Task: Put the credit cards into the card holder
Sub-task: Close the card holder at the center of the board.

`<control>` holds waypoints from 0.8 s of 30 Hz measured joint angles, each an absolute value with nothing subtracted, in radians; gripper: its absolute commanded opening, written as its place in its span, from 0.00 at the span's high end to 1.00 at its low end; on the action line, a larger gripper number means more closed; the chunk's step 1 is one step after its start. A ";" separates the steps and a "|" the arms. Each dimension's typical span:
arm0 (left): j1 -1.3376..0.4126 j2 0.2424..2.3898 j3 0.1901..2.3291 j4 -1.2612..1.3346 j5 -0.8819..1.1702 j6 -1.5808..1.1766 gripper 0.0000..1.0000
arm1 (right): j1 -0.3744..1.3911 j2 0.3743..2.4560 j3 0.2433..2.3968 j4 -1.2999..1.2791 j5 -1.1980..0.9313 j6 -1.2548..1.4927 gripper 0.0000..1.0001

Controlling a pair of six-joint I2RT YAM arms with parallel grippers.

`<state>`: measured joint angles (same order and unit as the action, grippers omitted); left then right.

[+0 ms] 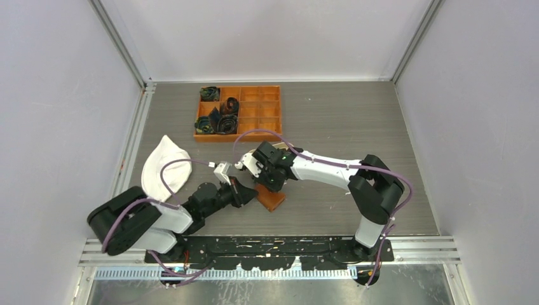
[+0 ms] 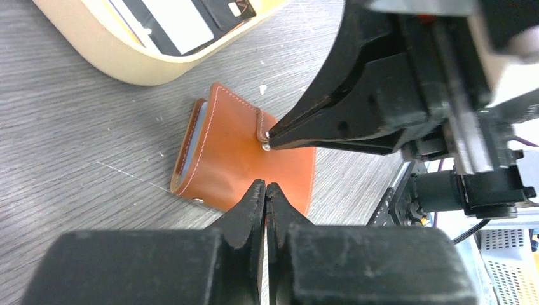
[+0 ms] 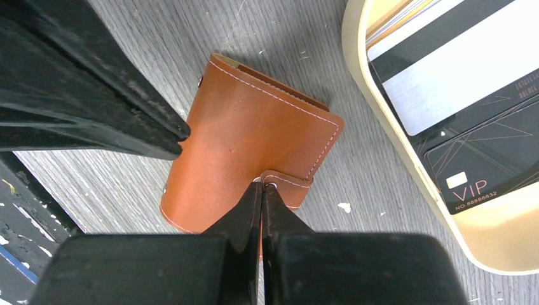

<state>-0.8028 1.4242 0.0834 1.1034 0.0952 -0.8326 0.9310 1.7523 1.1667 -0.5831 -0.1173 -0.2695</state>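
Observation:
The card holder point(image 2: 235, 155), a brown leather wallet, lies folded on the table point(image 1: 273, 202) between both arms. My right gripper point(image 3: 260, 188) is shut on the end of its snap tab point(image 3: 289, 185), and a metal stud shows right at the fingertips point(image 2: 273, 135). My left gripper point(image 2: 266, 188) is shut with nothing between its fingers; its tip rests at the wallet's edge opposite the tab point(image 3: 181, 136). The credit cards lie in the beige tray: a white-grey one with a dark stripe point(image 3: 451, 70), a black one marked VIP point(image 3: 489, 168), and the stack's edge point(image 2: 175, 25).
The oval beige tray point(image 1: 162, 168) sits behind the wallet, its rim point(image 3: 407, 165) close beside it. An orange compartmented box point(image 1: 254, 109) with dark items in its left cells stands at the back. The black base rail point(image 1: 267, 244) runs along the near edge.

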 measured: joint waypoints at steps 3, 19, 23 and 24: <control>-0.803 1.306 0.084 0.990 0.086 -0.825 0.96 | 0.929 1.732 1.138 -0.550 -0.118 -0.265 0.99; -0.803 0.743 0.107 0.253 -0.076 -0.828 0.96 | 0.947 1.681 1.068 -0.468 -0.083 -0.260 0.99; -0.803 0.770 0.107 0.258 -0.036 -0.839 0.96 | 0.947 1.672 1.056 -0.455 -0.083 -0.260 0.99; -0.803 0.795 0.107 0.277 -0.020 -0.843 0.96 | 0.947 1.671 1.056 -0.454 -0.084 -0.261 0.99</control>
<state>-0.8028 0.7952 0.1066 0.2768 -0.0196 -0.8429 0.9470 1.6711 1.0557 -0.4541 -0.0837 -0.2607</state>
